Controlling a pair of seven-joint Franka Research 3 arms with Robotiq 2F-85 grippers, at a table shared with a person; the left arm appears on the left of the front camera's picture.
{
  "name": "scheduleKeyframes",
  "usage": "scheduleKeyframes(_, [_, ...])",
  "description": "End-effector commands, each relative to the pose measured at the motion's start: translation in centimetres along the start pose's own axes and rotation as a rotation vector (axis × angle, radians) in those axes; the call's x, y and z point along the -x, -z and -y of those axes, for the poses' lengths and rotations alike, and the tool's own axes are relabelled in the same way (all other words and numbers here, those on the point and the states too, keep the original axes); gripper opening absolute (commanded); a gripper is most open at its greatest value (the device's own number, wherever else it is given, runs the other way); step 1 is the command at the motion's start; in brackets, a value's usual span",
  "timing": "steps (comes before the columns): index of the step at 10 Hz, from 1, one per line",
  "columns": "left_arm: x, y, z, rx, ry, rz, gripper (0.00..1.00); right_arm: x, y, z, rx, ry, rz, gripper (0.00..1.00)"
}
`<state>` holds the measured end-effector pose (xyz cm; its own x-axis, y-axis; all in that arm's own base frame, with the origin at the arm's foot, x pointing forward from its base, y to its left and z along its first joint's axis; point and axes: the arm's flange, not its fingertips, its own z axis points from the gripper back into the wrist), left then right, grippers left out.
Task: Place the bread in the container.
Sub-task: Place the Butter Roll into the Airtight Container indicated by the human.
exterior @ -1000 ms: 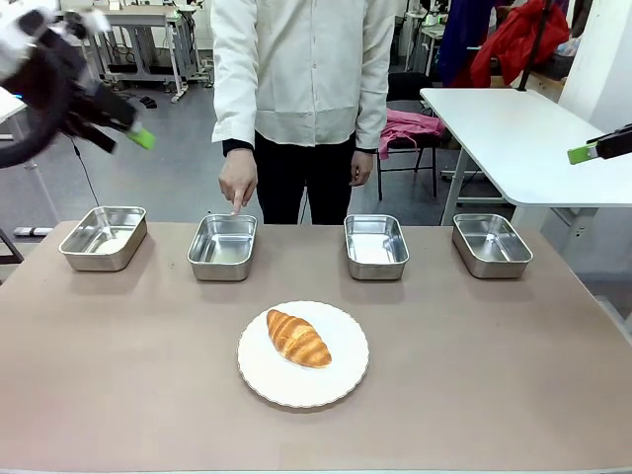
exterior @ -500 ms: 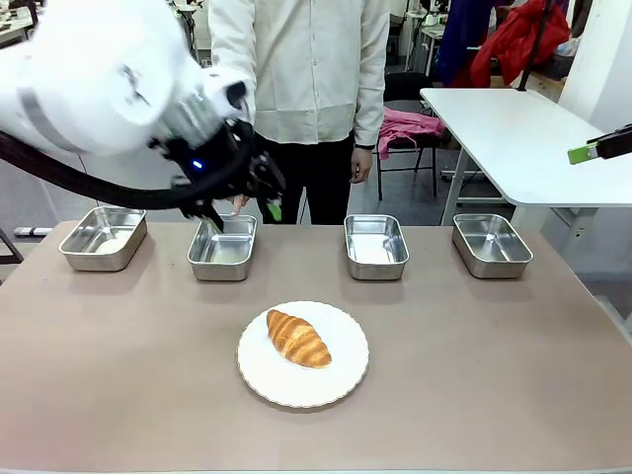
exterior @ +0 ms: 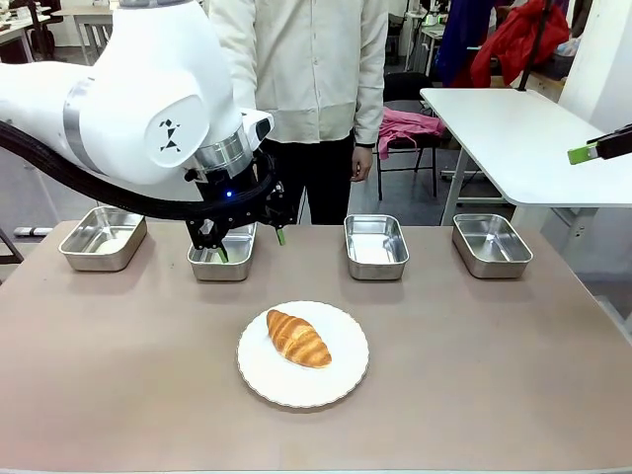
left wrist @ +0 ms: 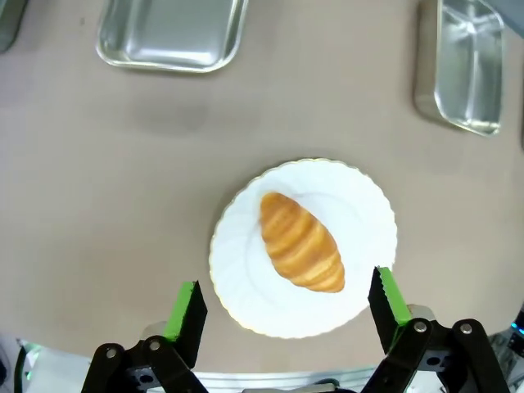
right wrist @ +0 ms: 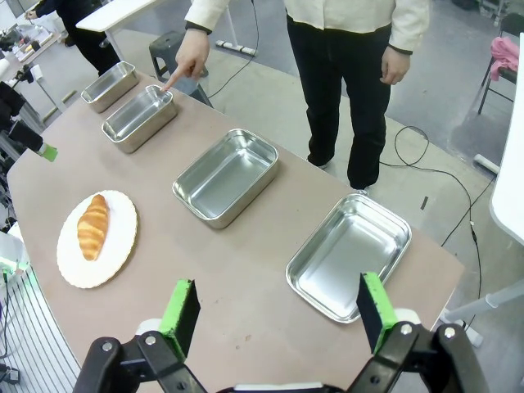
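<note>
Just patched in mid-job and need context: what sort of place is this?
Probably a robot lab or workshop: a white robot arm, a white worktable, and identical steel trays lined up behind a plated croissant.

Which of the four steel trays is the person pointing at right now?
The second tray from the robot's left: the person's hand points a finger down at its far rim; the other three trays have no hand near.

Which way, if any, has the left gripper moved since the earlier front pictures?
Yes. The left gripper moved right and down, from above the leftmost tray to the second tray from the left.
</note>
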<state>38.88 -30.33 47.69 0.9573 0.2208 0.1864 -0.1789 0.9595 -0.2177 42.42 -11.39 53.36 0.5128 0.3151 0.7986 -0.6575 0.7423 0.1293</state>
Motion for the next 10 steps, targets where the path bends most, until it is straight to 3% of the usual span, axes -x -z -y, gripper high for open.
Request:
scheduleKeyframes(1, [-0.1, -0.6, -0.2, 0.010, 0.033, 0.022, 1.00, -0.1, 0.0, 0.0, -0.009, 0.000, 0.027, 1.00])
scheduleKeyframes(3, [0.2, -0.4, 0.3, 0.010, 0.012, 0.001, 1.00, -0.1, 0.0, 0.0, -0.009, 0.000, 0.027, 1.00])
scheduleKeyframes(4, [2.3, 1.8, 1.5, 0.019, -0.090, -0.044, 1.00, -0.1, 0.0, 0.0, -0.009, 0.000, 0.027, 1.00])
scheduleKeyframes(7, [5.4, 4.6, 2.5, -0.022, -0.284, -0.024, 1.00, -0.1, 0.0, 0.0, -0.009, 0.000, 0.027, 1.00])
scheduleKeyframes(10, [7.7, 8.2, 2.5, -0.067, -0.355, -0.020, 1.00, -0.1, 0.0, 0.0, -0.009, 0.000, 0.027, 1.00])
